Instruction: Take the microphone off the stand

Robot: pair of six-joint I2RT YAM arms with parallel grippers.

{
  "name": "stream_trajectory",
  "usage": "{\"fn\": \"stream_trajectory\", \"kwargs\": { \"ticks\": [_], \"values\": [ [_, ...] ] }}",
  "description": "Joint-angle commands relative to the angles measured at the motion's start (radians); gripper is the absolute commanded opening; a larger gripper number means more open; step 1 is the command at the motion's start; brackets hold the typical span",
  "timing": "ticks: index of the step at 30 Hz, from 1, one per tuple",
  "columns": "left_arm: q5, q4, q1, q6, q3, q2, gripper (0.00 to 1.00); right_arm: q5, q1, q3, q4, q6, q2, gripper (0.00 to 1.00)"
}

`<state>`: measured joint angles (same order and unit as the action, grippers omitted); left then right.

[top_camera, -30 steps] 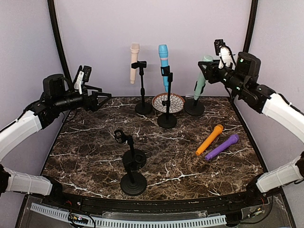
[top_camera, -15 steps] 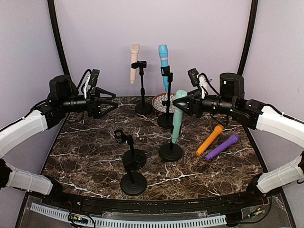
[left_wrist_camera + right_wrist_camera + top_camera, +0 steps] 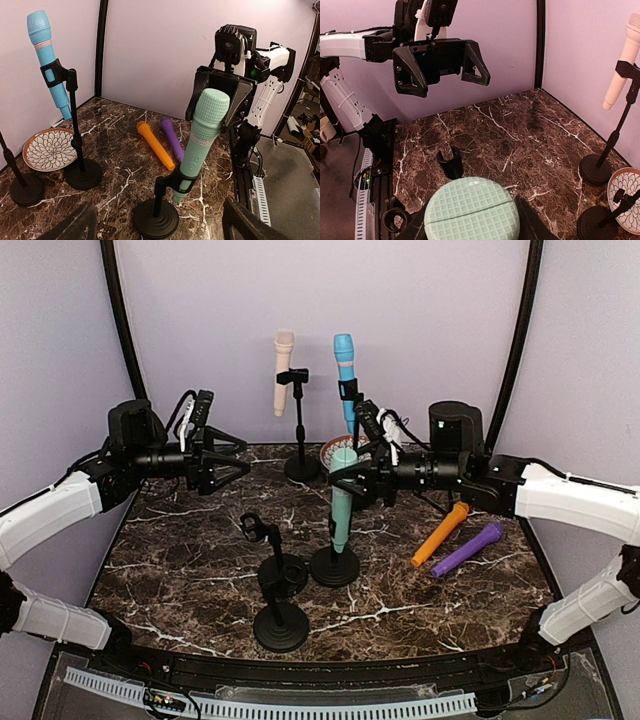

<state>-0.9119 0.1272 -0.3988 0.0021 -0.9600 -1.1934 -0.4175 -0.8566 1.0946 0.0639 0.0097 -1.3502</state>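
Mint microphone [image 3: 341,508] seated in its stand [image 3: 335,566], mid-table.
Right gripper [image 3: 347,478] clamped on its head; left gripper [image 3: 236,455] spread wide, hovering at left, well apart.

The top external camera looks down from above and behind over the whole table [image 3: 180,570]. The left wrist camera faces the mint microphone [image 3: 202,130] at mid-frame. The right wrist camera sits close above it, facing the left gripper [image 3: 442,75]. All three share that microphone.
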Motion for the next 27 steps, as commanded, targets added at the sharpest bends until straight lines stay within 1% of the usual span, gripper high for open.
{"fn": "stream_trajectory", "kwargs": {
  "ticks": [1,4,5,8,9,11,14,17,20,22,23,27],
  "values": [
    [-0.008,-0.017,-0.003,0.039,0.010,0.005,0.89,0.038,-0.018,0.021,0.051,-0.024,0.022,0.52],
    [-0.010,-0.015,-0.003,0.035,0.010,0.006,0.89,0.094,-0.019,-0.029,0.072,0.020,0.067,0.79],
    [-0.011,-0.011,-0.003,0.033,0.011,0.006,0.89,0.117,-0.019,-0.051,0.088,0.043,0.088,0.85],
    [-0.001,0.002,-0.008,0.024,0.009,-0.004,0.90,0.232,-0.042,-0.123,0.150,0.110,0.142,0.96],
    [0.006,-0.003,-0.011,0.025,-0.001,-0.010,0.90,0.283,-0.058,-0.137,0.165,0.130,0.153,0.97],
    [0.023,-0.023,-0.016,0.029,-0.021,-0.037,0.90,0.396,-0.109,-0.143,0.158,0.153,0.162,0.99],
    [0.045,-0.026,-0.023,0.023,-0.034,-0.046,0.89,0.620,-0.207,-0.122,0.109,0.181,0.164,0.99],
    [0.067,-0.012,-0.025,0.016,-0.022,-0.038,0.90,0.842,-0.285,-0.052,-0.003,0.258,0.136,0.99],
    [0.074,-0.007,-0.026,0.011,-0.014,-0.034,0.90,1.016,-0.344,0.006,-0.117,0.339,0.093,0.98],
    [0.077,0.000,-0.027,0.004,-0.006,-0.027,0.90,1.098,-0.366,0.043,-0.175,0.393,0.060,0.98],
    [0.077,0.003,-0.027,0.003,-0.004,-0.022,0.90,1.115,-0.371,0.058,-0.188,0.407,0.041,0.96],
    [0.084,0.021,-0.035,0.003,-0.010,-0.021,0.90,1.136,-0.380,0.121,-0.223,0.433,-0.018,0.80]
  ]
}}
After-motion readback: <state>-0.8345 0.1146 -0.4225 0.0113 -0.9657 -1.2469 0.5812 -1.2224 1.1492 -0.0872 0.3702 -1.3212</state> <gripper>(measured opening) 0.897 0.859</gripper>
